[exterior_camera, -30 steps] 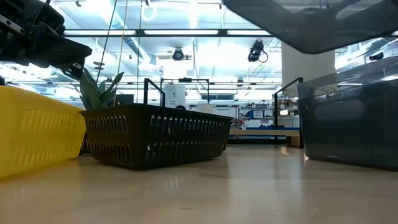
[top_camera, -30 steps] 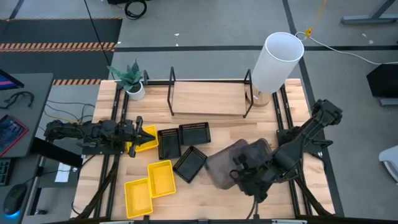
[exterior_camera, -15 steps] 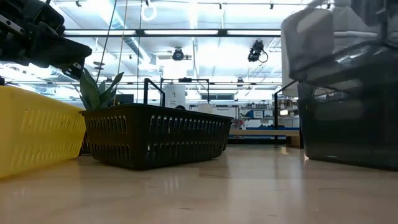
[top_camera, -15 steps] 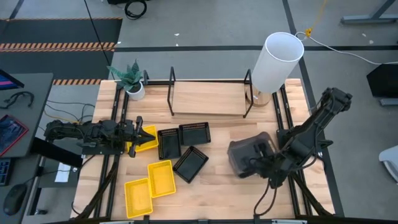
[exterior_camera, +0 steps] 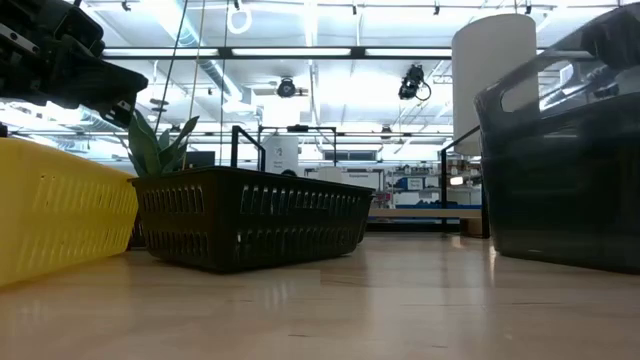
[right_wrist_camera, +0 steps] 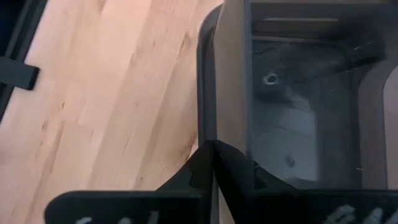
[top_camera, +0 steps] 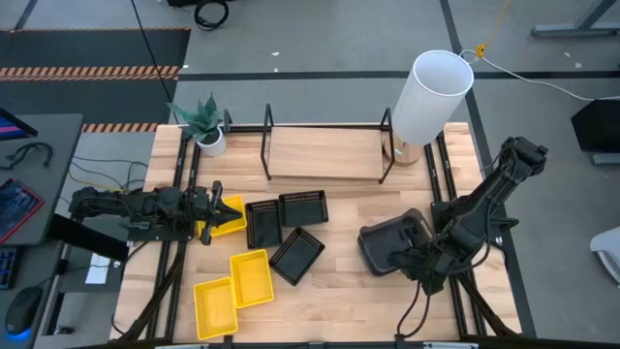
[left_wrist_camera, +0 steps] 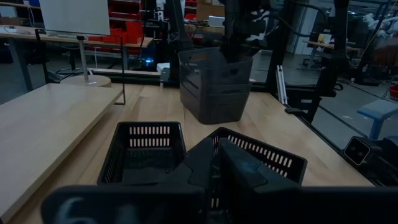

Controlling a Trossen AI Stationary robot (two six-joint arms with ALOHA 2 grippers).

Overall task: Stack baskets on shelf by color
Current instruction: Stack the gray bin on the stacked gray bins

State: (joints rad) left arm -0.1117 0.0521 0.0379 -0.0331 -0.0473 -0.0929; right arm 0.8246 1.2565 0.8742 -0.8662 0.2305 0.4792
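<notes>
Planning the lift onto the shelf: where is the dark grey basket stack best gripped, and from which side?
Probably by a long rim wall of the dark grey basket stack, coming from above. The baskets sit nested and open-topped, so the thin upright wall offers a pinch edge. The right gripper already straddles that rim from the stack's right side, which is free of other things.

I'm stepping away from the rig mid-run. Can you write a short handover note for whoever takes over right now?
Right gripper: shut on the rim of the grey baskets, nested on the table's right side.
Left gripper: at the table's left, over one yellow basket; grip unclear.
Two more yellow baskets lie front left, three black baskets mid-table, all loose.
Shelf holds no baskets.
Done: grey nested. Left: stack yellow and black, move all stacks to the shelf.
</notes>
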